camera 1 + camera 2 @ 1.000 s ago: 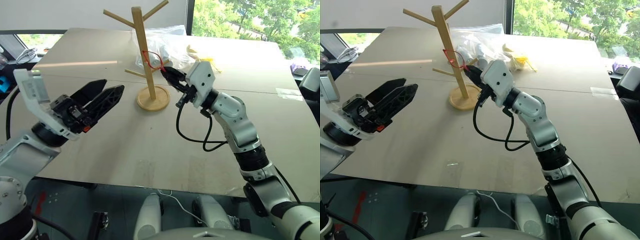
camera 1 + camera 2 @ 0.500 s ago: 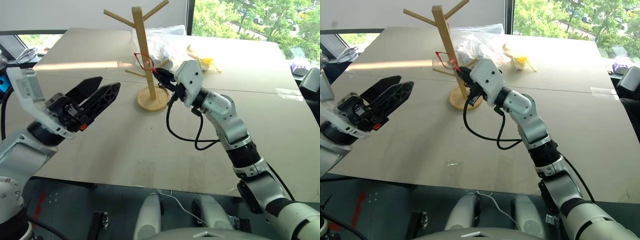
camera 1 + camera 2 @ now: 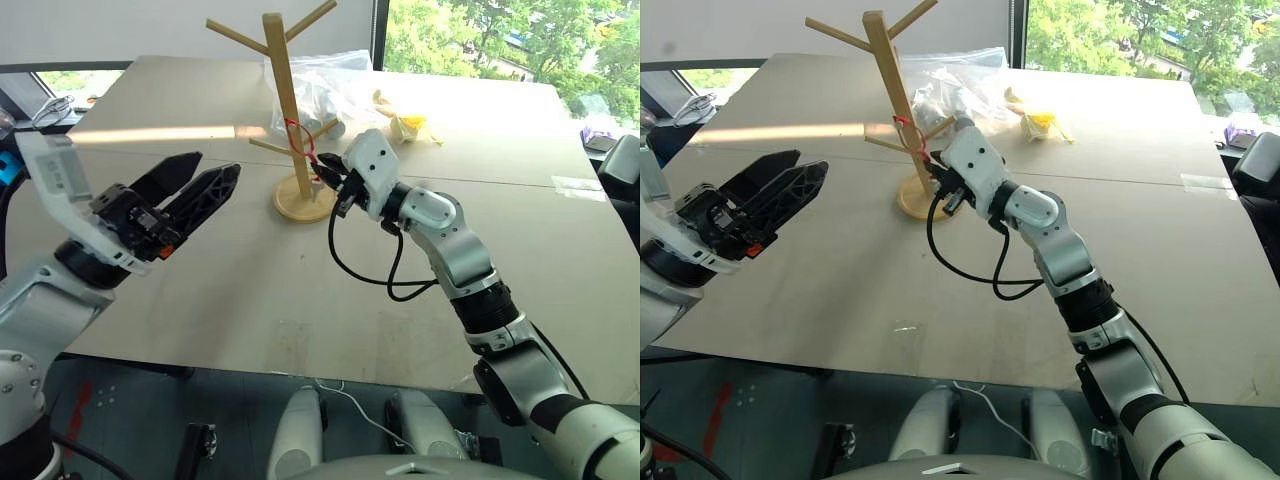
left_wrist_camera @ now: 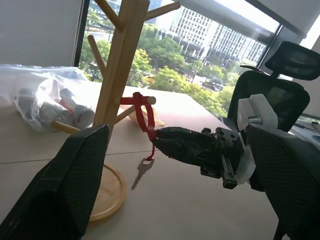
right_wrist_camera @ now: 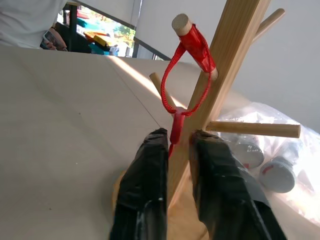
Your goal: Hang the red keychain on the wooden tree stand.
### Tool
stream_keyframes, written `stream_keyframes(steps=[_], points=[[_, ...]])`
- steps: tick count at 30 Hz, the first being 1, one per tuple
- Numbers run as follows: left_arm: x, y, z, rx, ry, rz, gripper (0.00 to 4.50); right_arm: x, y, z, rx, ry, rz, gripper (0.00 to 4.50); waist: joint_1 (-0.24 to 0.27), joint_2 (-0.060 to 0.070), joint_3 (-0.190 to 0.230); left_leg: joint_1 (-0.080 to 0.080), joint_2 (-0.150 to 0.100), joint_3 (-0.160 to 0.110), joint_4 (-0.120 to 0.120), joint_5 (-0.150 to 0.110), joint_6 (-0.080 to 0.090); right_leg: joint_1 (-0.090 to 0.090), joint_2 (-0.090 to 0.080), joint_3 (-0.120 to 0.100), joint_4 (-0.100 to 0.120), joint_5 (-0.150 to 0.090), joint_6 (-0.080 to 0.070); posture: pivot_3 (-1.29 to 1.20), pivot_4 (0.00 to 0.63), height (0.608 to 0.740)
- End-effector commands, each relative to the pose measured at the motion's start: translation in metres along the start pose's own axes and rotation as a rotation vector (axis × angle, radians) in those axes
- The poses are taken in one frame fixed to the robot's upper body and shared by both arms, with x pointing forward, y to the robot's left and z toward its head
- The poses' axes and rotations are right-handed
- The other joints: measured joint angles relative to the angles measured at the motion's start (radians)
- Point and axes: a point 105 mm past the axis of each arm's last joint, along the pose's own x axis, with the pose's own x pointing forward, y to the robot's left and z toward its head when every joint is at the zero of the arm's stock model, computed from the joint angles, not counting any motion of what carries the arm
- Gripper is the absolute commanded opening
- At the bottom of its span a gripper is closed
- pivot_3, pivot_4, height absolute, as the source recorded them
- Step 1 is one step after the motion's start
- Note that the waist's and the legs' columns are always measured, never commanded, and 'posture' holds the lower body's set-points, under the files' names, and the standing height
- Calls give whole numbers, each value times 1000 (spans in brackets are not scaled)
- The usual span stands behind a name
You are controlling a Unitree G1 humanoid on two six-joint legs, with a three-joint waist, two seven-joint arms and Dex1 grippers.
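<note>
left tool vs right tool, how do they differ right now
The left tool hangs in the air well short of the wooden tree stand, fingers spread and empty. The right tool sits right at the stand, fingers slightly apart around the red keychain, whose loop is over a peg. Both have two black fingers.

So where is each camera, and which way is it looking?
Left and right eye views: on the head, looking down over the table; both arms show, the left gripper and right gripper.
Left wrist view: between its own fingers, facing the wooden tree stand.
Right wrist view: along its own fingers, up at the red keychain looped over a peg.
Shared: both wrist views show the stand, keychain and plastic bag.
</note>
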Motion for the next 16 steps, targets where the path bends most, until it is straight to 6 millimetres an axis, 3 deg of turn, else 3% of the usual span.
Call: stream_keyframes(steps=[1, 5, 6, 10, 16], points=[[3, 0, 5, 34, 2, -1, 4500, -10, -3, 20, -12, -48, 30, 2423, 0, 0, 0, 0, 0, 0, 0, 0, 0, 0, 0, 0, 0, 0, 0, 0, 150, 740], [6, 6, 7, 46, 25, 6, 4500, -32, -11, 20, -19, -15, 65, 4273, 3, 0, 0, 0, 0, 0, 0, 0, 0, 0, 0, 0, 0, 0, 0, 0, 150, 740], [7, 9, 7, 50, 42, 12, 4500, -40, -13, 21, -19, -3, 79, 4427, 6, 0, 0, 0, 0, 0, 0, 0, 0, 0, 0, 0, -1, 0, 0, 0, 150, 740], [9, 15, 7, 102, 135, -14, 4500, -78, -32, 37, 53, 24, 150, 4427, 6, 1, 2, -1, 0, 0, 0, 0, 0, 0, 0, 0, -1, 0, 0, 0, 150, 740], [16, 23, 15, 153, 192, -86, 4500, -105, -39, 67, 142, 30, 208, 4427, -3, 2, 3, 0, 0, 1, -2, 0, 0, -2, 1, 1, -1, 0, 0, 0, 150, 740]])
